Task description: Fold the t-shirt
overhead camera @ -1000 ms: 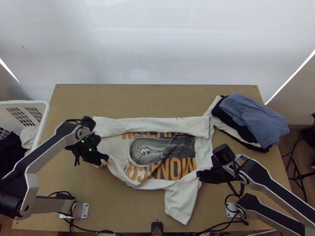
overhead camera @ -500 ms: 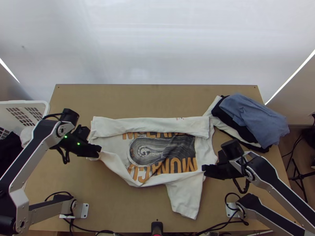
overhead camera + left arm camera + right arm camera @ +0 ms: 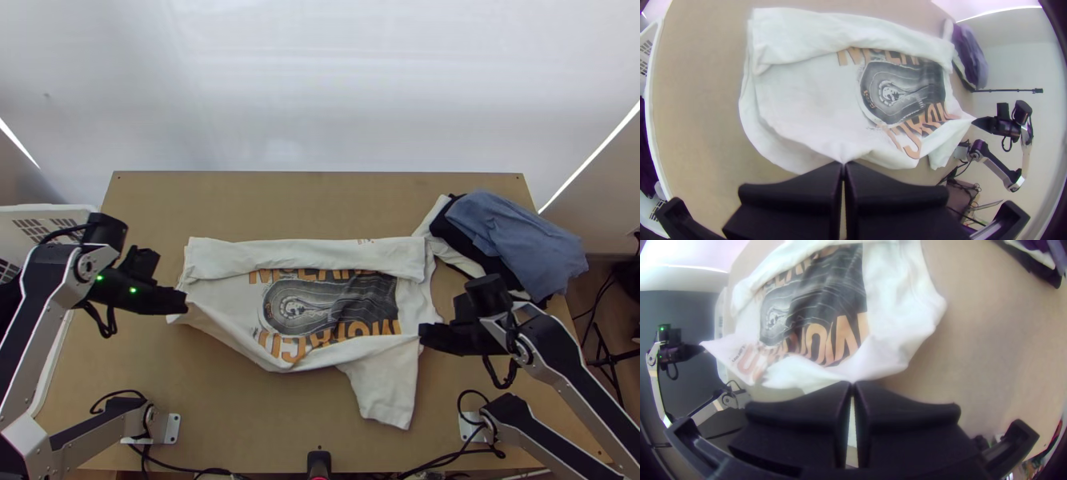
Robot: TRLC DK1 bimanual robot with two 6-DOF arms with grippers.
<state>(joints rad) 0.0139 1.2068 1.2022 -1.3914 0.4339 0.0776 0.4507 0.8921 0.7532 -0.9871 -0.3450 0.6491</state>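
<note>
The white t-shirt [image 3: 232,304] lies with its printed side up, its far edge folded over in a long band; a sleeve hangs out toward the table's near edge. My left gripper [image 3: 184,304] is shut on the shirt's near left edge, lifting it well off the table. At the near right edge my right gripper [image 3: 422,334] is shut on the cloth, which is drawn taut between the two. In the left wrist view the t-shirt [image 3: 804,98] rises to a peak at the left gripper [image 3: 843,163]. The right wrist view has the t-shirt [image 3: 893,298] pinched by the right gripper [image 3: 852,383].
A pile of folded clothes, blue on top [image 3: 512,240], lies at the table's far right corner, touching the t-shirt's far right part. A white basket [image 3: 48,210] with clothes stands beside the table's left edge. Bare table [image 3: 264,204] stretches beyond the shirt.
Both grippers have moved farther up the picture and apart, the left one leftward and the right one rightward. The shirt's near edge and the sleeve have been drawn up the picture with them.
</note>
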